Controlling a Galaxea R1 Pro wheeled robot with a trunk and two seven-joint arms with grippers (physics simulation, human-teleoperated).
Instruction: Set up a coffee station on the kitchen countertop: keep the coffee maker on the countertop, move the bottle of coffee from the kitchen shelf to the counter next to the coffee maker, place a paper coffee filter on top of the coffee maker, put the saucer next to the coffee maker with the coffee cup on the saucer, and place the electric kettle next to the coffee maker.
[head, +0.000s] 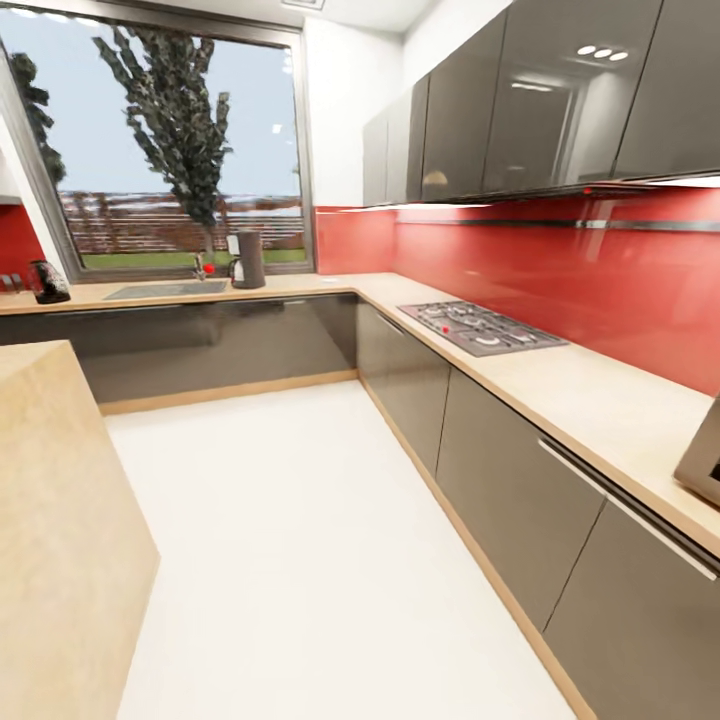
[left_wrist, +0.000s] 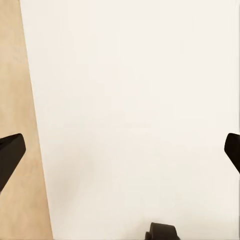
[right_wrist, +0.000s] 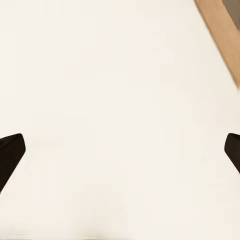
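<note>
A: Two grippers, both spread wide over bare white floor (head: 300, 560). Left gripper (left_wrist: 120, 150): dark fingertips (left_wrist: 10, 155) at opposite edges of its wrist view, nothing between. Right gripper (right_wrist: 120, 150): same, empty. Pointing straight down, so arms probably tucked low for travel.

B: Noted. Task's things?

A: Coffee maker (head: 246, 260) far off on the kitchen countertop (head: 300, 285) under the window (head: 170, 140), just right of the sink (head: 165, 290). Electric kettle (head: 47, 282) far left on the same run, well apart from the machine. Bottle, saucer, cup: not spotted.

B: Step in hand?

A: Judged as transit (nothing within reach). Best driven straight down the aisle, keeping between the wooden island (head: 60, 520) on the near left and the grey cabinets (head: 520, 480) on the right. Worth stopping square to the far counter, close enough for the kettle without leaning. Hob (head: 480, 327) on the right run, not needed.

B: Risk?

A: Clipping the island corner with the base.
</note>
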